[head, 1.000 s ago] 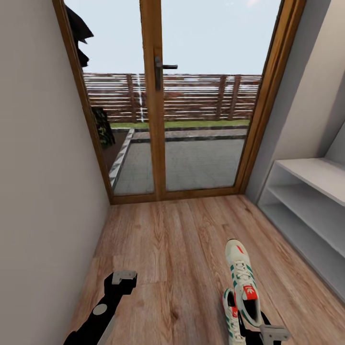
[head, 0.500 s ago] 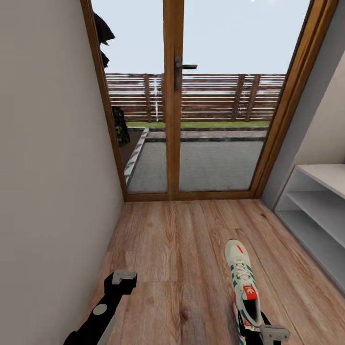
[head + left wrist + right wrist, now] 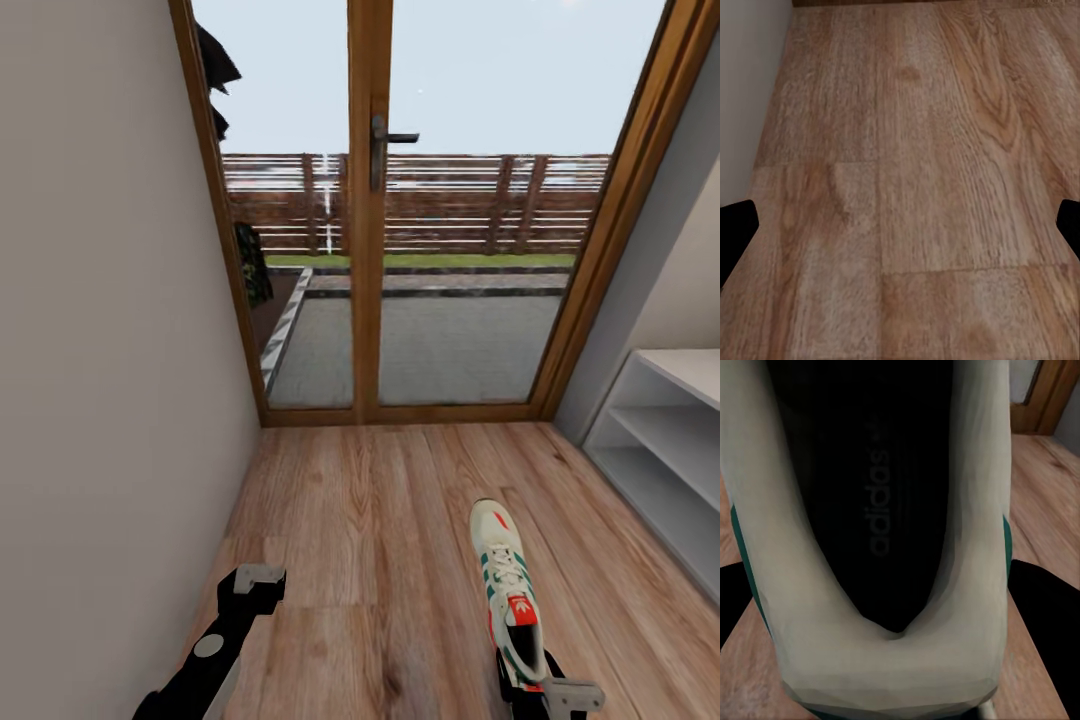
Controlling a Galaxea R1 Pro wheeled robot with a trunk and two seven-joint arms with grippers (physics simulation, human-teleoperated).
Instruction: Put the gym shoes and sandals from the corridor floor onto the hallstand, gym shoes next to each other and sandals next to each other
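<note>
I count one white gym shoe with green side stripes and a red-orange tongue patch (image 3: 510,590) in my head view, its toe pointing toward the wood-framed glass door (image 3: 400,210), its heel at my right gripper (image 3: 540,688). My right wrist view adds what the head view cannot: the shoe's dark inside with lettering on the insole (image 3: 881,495), the pale heel collar filling the space between my two black fingers (image 3: 1039,615), which press against the shoe's sides, so that gripper is clenched on the shoe. Whether the sole touches the light brown wood-plank corridor floor (image 3: 370,520) I cannot tell.

One light-grey hallstand with two tiers (image 3: 665,440) stands at the right edge of the head view, well apart from the shoe.

My left gripper (image 3: 255,582) hovers near the grey wall (image 3: 100,400). In my left wrist view its two fingertips (image 3: 736,229) sit wide apart with bare planks between them: released, holding nothing.
</note>
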